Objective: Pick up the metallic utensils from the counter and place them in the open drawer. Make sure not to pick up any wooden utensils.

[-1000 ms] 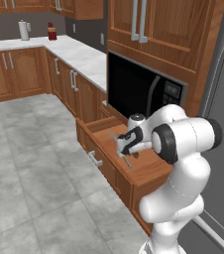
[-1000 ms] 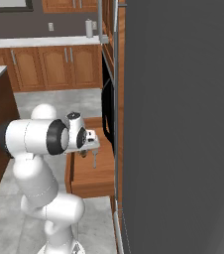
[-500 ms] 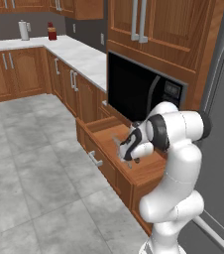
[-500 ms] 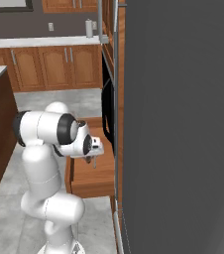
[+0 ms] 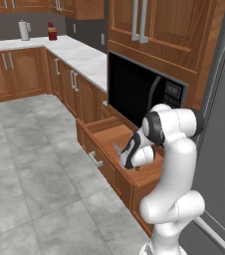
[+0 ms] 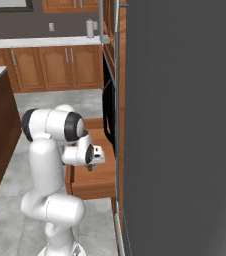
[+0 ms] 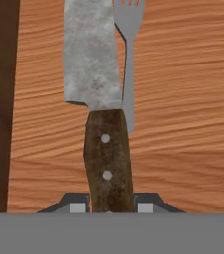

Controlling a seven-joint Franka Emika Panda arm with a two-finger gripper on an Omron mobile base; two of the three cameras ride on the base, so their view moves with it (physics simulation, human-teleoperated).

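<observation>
Hovering low over the wide shallow brown wooden drawer (image 5: 106,133), the white arm's two-finger gripper (image 7: 109,207) has its jaws narrow, clamped on the dark brown riveted handle of the silver-bladed knife (image 7: 95,74). In the hand view the blade runs straight up toward twelve o'clock above the drawer's wood-grain floor. Just beside it, at one o'clock, lies a thin grey metal fork (image 7: 128,59), already inside the drawer, its stem tucked partly behind the blade's edge. A darker wooden wall (image 7: 0,99) sits at nine o'clock. From the left base view, the gripper (image 5: 122,155) hangs above the open drawer, below the black microwave (image 5: 144,94).
</observation>
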